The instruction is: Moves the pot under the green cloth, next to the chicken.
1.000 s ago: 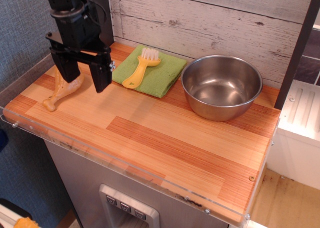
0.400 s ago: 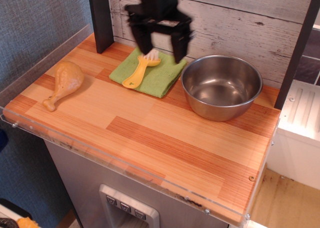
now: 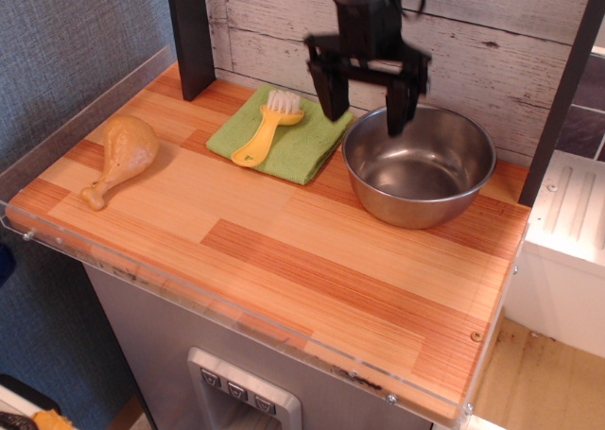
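Observation:
The pot (image 3: 419,165), a shiny steel bowl, sits at the back right of the wooden counter. The green cloth (image 3: 293,139) lies to its left against the back wall, with a yellow white-bristled brush (image 3: 266,129) on it. The chicken (image 3: 122,156), a tan drumstick, lies at the left side of the counter. My gripper (image 3: 366,111) is open and empty. It hangs above the pot's back left rim, one finger over the cloth's right edge and one over the bowl.
The counter (image 3: 284,260) has a clear plastic lip along the front and right edges. A dark post (image 3: 192,33) stands at the back left, and another (image 3: 562,90) at the right. A white appliance (image 3: 567,250) stands beyond the right edge.
My gripper has moved right across the counter, from over the chicken, past the cloth, to above the pot's left rim. It stayed open. Nothing on the counter moved.

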You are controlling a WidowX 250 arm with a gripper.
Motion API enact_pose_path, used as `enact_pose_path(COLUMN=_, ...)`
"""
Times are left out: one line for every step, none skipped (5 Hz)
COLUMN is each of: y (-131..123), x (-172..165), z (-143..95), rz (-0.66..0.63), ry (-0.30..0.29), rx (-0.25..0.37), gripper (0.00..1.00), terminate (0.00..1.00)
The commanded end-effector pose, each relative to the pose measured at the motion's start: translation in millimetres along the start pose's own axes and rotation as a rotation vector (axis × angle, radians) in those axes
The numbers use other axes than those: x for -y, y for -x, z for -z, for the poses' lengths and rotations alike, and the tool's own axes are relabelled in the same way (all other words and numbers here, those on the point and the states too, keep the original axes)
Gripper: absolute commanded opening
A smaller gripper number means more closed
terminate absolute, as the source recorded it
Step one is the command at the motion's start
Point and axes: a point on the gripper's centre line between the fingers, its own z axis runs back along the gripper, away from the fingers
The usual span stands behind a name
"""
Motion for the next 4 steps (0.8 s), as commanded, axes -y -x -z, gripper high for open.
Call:
enact_pose_path(y=-2.4, x=-1.9, z=20.4, rz=0.096, ry=-0.118, rx=-0.08, gripper=1.0, terminate=0.0)
enact_pose_path(y=0.4, x=4.8, z=33.9, rz=0.145, ry=-0.121, rx=-0.105, gripper=0.0, terminate=0.0)
enact_pose_path(y=3.1, x=6.3, z=32.4, rz=0.139, ry=-0.12, rx=-0.087, gripper=0.0, terminate=0.0)
enact_pose_path(y=4.9, x=5.8, z=26.4, rz=0.124, ry=-0.104, rx=-0.062, gripper=0.0, terminate=0.0)
